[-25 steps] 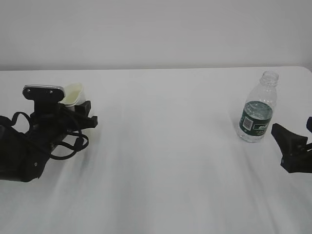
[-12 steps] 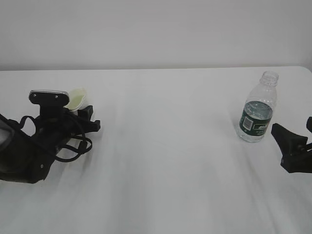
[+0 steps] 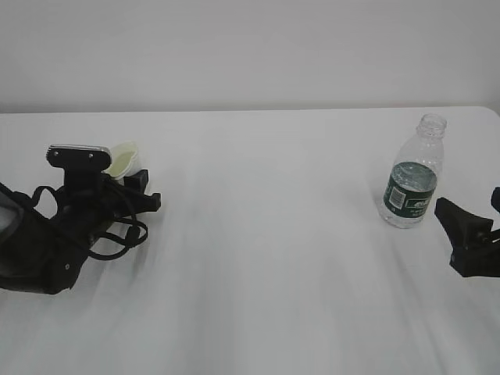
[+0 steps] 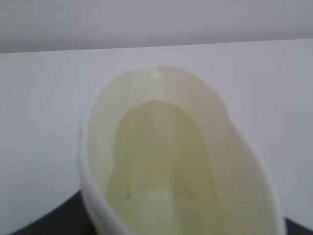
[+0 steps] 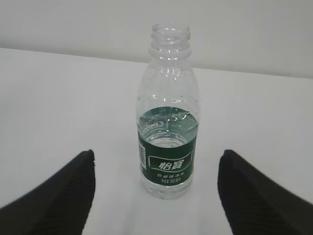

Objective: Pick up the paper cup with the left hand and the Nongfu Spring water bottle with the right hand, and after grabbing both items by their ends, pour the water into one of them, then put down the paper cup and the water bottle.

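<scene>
Right wrist view: my right black gripper [image 5: 155, 196], spread wide, faces the clear ribbed green-labelled bottle [image 5: 167, 115]. Left black gripper [image 3: 133, 187] pinches the deformed white paper cup [image 4: 171, 161]; ease pressure.

paper cup [image 4: 166, 161]: white (cream inside) | water bottle [image 5: 167, 117]: clear, green label

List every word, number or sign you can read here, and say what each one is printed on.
"怡寶", large white characters on the bottle label.
"350", in the small white line under them; the characters around it are too small to read.
White script along the label's top edge and the side panel: too blurred to read.
The cup: no print visible.
</scene>
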{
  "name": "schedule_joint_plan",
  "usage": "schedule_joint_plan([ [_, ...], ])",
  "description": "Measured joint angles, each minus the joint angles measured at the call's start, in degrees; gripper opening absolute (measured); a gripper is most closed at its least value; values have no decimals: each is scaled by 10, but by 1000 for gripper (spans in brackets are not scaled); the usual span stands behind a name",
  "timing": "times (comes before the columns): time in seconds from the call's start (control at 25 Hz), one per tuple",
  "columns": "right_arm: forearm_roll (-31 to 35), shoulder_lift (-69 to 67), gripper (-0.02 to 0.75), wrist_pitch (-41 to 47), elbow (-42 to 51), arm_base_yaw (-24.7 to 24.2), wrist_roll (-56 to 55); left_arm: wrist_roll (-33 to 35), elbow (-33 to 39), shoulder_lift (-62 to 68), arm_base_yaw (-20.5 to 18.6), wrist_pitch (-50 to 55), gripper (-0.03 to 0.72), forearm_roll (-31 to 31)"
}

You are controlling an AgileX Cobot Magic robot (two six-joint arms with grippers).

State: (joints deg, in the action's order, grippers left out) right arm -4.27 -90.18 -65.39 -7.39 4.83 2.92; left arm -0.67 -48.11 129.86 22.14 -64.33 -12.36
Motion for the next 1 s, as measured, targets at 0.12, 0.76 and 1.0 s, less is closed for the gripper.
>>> schedule_joint_plan([
  [0.12,0,0,591,0,0,0,0,0,0,0,0,0,322,0],
  [0.76,0,0,590,0,0,0,0,1,0,0,0,0,407,0],
  [1.0,0,0,590,0,0,0,0,1,0,0,0,0,486,0],
])
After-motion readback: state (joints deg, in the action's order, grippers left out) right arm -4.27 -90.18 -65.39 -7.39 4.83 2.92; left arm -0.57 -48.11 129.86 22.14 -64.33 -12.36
